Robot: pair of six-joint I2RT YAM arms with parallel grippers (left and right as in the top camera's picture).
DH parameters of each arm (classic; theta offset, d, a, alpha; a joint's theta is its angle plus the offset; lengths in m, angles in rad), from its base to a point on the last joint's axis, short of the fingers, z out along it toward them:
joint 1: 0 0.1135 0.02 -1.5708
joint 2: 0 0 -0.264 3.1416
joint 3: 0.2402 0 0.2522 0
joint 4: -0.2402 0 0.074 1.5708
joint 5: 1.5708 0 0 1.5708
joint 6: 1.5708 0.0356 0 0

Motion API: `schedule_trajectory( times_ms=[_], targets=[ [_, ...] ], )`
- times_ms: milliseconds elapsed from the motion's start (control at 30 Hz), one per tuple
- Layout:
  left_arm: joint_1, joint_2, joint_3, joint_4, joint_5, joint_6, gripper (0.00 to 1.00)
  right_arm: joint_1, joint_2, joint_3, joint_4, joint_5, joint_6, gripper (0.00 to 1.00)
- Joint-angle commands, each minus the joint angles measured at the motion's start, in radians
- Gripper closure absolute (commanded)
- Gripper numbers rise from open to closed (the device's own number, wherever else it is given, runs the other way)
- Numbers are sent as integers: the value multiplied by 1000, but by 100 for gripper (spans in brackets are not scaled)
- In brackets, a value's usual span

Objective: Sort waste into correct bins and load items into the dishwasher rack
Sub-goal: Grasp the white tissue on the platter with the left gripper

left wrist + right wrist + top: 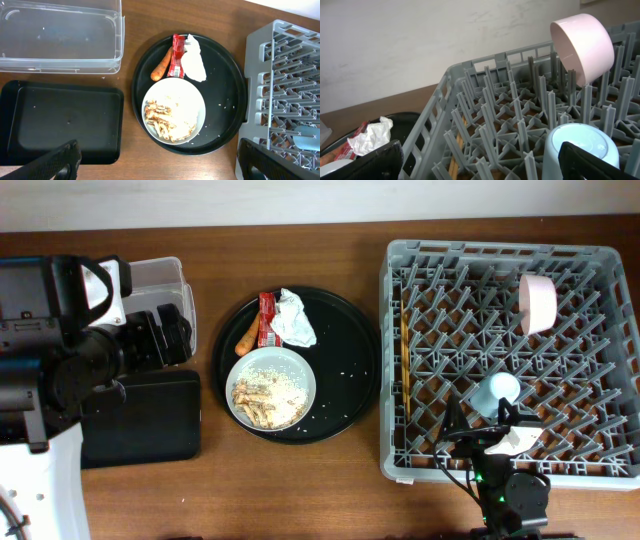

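Note:
The white bowl with beige scraps and rice sits on the round black tray, beside the napkin, red wrapper and carrot scrap. The grey rack holds the pink bowl, the upturned blue cup and the chopsticks. My left gripper is open and empty, high over the table. My right gripper is open above the rack's front, its right finger next to the blue cup.
The clear tub and the shallow black tray stand at the left, partly under my left arm. The tub and tray look empty in the left wrist view. Rice grains lie scattered on the round tray.

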Motion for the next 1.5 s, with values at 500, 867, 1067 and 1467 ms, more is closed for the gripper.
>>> schedule_trajectory(
  times_ms=[500, 867, 1067, 1467],
  targets=[
    [-250, 280, -65, 254, 95, -1, 1, -6, -10, -13, 3, -6, 7, 2],
    [-413, 910, -65, 640, -199, -13, 43, -6, -10, -13, 3, -6, 7, 2],
    [-413, 970, -65, 721, -176, -13, 60, -6, -10, -13, 3, -6, 7, 2],
    [-367, 683, 68, 411, -290, -134, 100, -6, -10, -13, 3, -6, 7, 2]
  ],
)
